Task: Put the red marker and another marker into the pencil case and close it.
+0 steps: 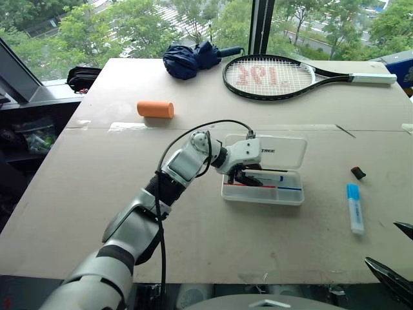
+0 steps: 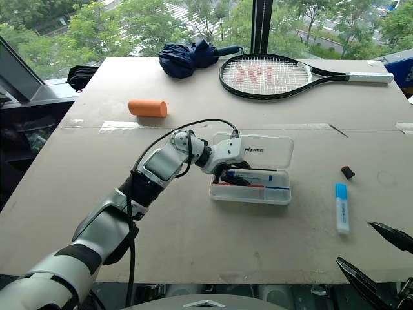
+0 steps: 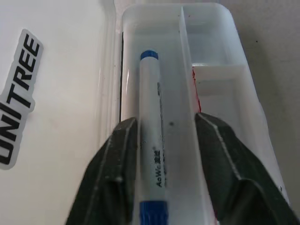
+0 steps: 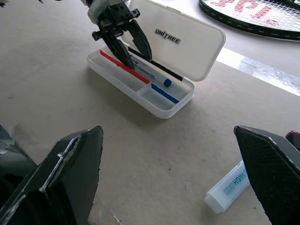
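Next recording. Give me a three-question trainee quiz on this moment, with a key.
1. True or false: the lid of the white rounded plastic pencil case is shut.
2. What lies in the case between the fingers of the left claw? A) a metal ruler B) a white marker with blue ends C) a pair of scissors
3. On which side of the case does the blue-and-white highlighter pen lie?
Key: 1 false; 2 B; 3 the robot's right, on the table apart from the case.

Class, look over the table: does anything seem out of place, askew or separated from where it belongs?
Yes: a small dark cap lies loose on the table, apart from the light-blue highlighter nearby. The white plastic pencil case stands open with a blue-capped white marker inside.
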{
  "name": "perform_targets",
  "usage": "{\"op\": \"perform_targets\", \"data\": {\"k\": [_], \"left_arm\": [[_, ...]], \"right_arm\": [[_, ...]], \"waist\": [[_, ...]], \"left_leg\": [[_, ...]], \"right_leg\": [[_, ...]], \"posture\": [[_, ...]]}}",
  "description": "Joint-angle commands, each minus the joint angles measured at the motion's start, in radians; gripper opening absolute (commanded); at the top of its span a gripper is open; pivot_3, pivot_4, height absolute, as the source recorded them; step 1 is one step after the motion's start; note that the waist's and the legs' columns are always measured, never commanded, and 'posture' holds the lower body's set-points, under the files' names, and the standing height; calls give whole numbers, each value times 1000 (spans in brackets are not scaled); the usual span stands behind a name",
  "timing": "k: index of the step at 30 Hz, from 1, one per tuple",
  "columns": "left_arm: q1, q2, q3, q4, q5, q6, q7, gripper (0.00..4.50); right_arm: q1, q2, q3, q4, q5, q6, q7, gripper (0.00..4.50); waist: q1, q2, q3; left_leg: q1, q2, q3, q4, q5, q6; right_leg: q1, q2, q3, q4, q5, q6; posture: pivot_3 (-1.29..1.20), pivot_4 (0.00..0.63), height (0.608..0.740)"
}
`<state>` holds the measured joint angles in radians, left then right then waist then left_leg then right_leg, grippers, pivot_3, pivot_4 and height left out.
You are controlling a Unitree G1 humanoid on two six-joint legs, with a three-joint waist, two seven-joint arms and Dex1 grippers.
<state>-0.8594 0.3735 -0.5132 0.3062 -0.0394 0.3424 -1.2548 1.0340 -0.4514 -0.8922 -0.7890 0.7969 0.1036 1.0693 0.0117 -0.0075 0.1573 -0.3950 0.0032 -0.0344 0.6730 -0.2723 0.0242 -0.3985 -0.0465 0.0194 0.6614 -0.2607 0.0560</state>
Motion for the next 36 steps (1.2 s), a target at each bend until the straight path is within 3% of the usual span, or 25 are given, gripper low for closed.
{"op": "perform_targets", "data": {"k": [1,7,8,11,17,23,28,31,36], "left_arm": [[27,63,91,-160,-81,82,-42,3447],[277,209,371,-546,-390,263,-78,3447],[322,257,432,-602,-452,331,-89,3447],[460,389,580,-728,-608,376,-169,3447],[600,496,692,-848,-731,390,-146,3447],[665,526,740,-921,-801,390,-88,3447],[707,540,761,-957,-840,380,-49,3514],[726,537,763,-967,-850,369,-20,3514],[825,494,813,-958,-792,304,78,3514]], "right_arm": [[-6,-21,-37,-24,38,31,-74,4500],[-82,-69,74,-83,-103,207,-352,4500],[-105,-88,115,-108,-176,293,-453,4500],[-216,-134,198,-114,-107,582,-698,4500],[-512,-60,315,-89,-20,906,-1031,4500],[-698,-36,413,24,-120,1085,-1171,4500],[-731,2,399,39,-127,1117,-1162,2247],[-719,-33,398,32,-135,1097,-1114,808],[-732,-277,441,-54,-106,897,-760,665]], "waist": [[-2,0,0],[-4,2,0],[-6,2,0],[-8,1,0],[13,2,0],[-1,0,-1],[-1,-1,-2],[2,-3,-4],[-7,-1,-2]], "left_leg": [[0,0,0,0,0,0],[0,2,1,0,0,0],[0,2,1,0,0,0],[-1,5,0,0,1,-1],[-1,1,0,0,1,-2],[-1,0,2,0,1,-2],[0,1,1,-1,1,-1],[0,1,1,-1,1,-1],[0,0,3,-1,1,-1]], "right_leg": [[0,0,0,0,0,0],[-1,0,1,1,0,0],[-2,-1,1,1,0,0],[-3,-3,3,2,0,-2],[-2,-3,3,1,-2,-5],[-3,-2,2,1,0,-1],[-2,0,1,1,0,-1],[-2,0,1,1,0,-1],[-2,-1,2,0,0,0]], "posture": [[0,150,730],[0,150,730],[0,150,730],[0,150,730],[0,150,730],[0,150,730],[0,150,730],[0,150,730],[0,150,730]]}}
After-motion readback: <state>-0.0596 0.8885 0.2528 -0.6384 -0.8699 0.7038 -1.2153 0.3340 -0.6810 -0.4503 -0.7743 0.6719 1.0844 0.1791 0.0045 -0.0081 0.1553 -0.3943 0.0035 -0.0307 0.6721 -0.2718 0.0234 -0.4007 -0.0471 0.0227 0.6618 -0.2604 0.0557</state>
